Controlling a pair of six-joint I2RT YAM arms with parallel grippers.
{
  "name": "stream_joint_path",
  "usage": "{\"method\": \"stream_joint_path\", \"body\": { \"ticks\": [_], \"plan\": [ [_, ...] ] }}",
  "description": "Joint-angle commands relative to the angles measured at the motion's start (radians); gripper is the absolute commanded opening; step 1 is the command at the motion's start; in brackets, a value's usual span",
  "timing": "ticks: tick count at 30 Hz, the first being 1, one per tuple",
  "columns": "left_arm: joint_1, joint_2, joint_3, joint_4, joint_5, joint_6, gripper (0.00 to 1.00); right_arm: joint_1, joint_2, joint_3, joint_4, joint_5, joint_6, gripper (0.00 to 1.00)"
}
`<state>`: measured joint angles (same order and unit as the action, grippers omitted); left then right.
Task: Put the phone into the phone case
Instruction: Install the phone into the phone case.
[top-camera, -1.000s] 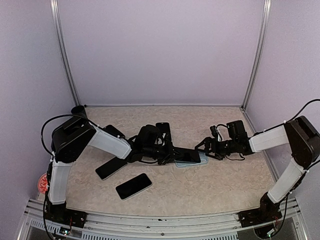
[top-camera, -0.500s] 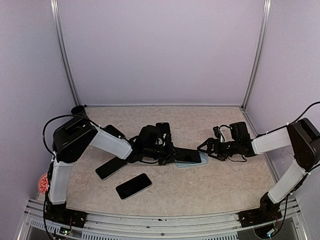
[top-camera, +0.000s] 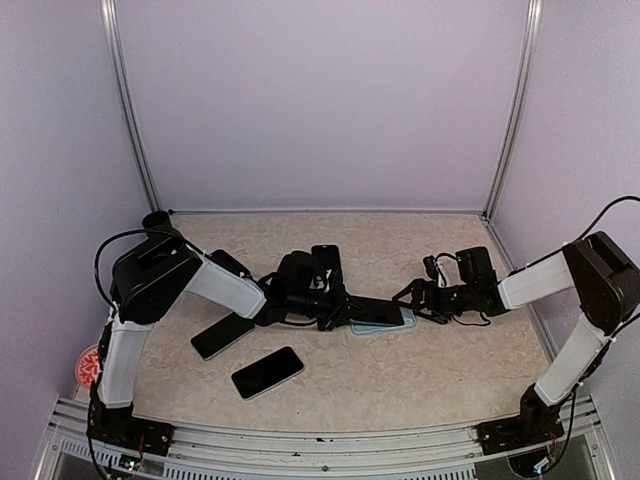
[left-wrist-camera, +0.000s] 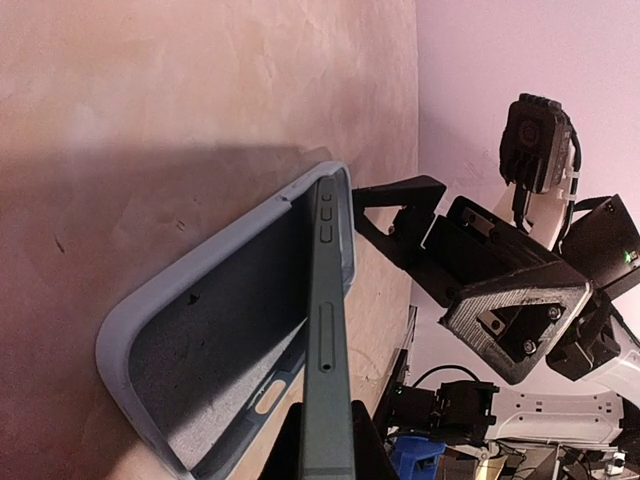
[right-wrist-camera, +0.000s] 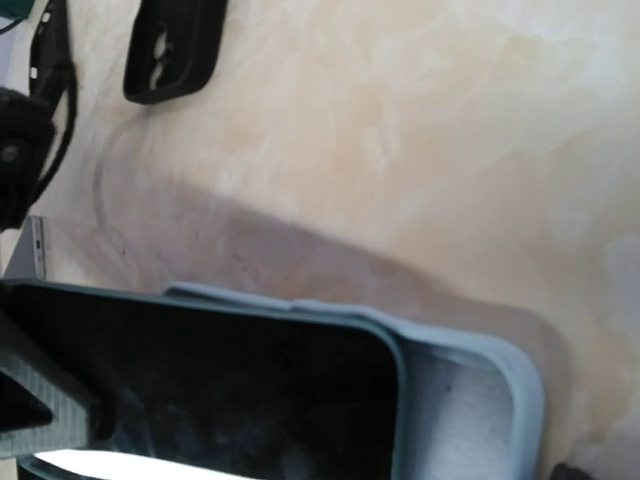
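Note:
A dark phone (top-camera: 378, 313) is tilted on its long edge over a light blue phone case (top-camera: 407, 322) that lies flat at the table's centre. My left gripper (top-camera: 345, 310) is shut on the phone's near end. In the left wrist view the phone (left-wrist-camera: 326, 300) stands edge-up inside the case (left-wrist-camera: 200, 330), its far corner against the case's rim. My right gripper (top-camera: 411, 299) is open at the case's right end, apart from it. The right wrist view shows the phone's black screen (right-wrist-camera: 200, 390) lying partly in the case (right-wrist-camera: 480, 400).
Two more dark phones (top-camera: 223, 335) (top-camera: 267, 371) lie at the front left. A black case (top-camera: 326, 258) sits behind the left wrist, seen too as the black case (right-wrist-camera: 170, 45) in the right wrist view. A red disc (top-camera: 87, 365) sits off the table's left edge.
The right arm's wrist has shifted slightly to the right; its gripper stays open by the case's end. The left gripper and the phone have not visibly moved.

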<state>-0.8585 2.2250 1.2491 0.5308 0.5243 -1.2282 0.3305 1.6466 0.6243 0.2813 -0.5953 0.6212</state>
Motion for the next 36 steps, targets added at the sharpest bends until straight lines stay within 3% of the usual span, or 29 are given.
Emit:
{"method": "stream_joint_path", "body": {
  "ticks": [1, 14, 36],
  "plan": [
    [0.010, 0.038, 0.026, 0.040, 0.049, -0.051, 0.00, 0.000, 0.038, 0.000, 0.024, -0.013, -0.010, 1.00],
    [0.014, 0.084, 0.037, 0.031, 0.077, -0.117, 0.00, 0.049, 0.080, 0.000, 0.083, -0.037, 0.008, 1.00],
    [-0.007, 0.103, 0.009, 0.151, 0.013, -0.188, 0.00, 0.126, 0.073, -0.027, 0.121, -0.014, 0.067, 1.00]
  ]
}}
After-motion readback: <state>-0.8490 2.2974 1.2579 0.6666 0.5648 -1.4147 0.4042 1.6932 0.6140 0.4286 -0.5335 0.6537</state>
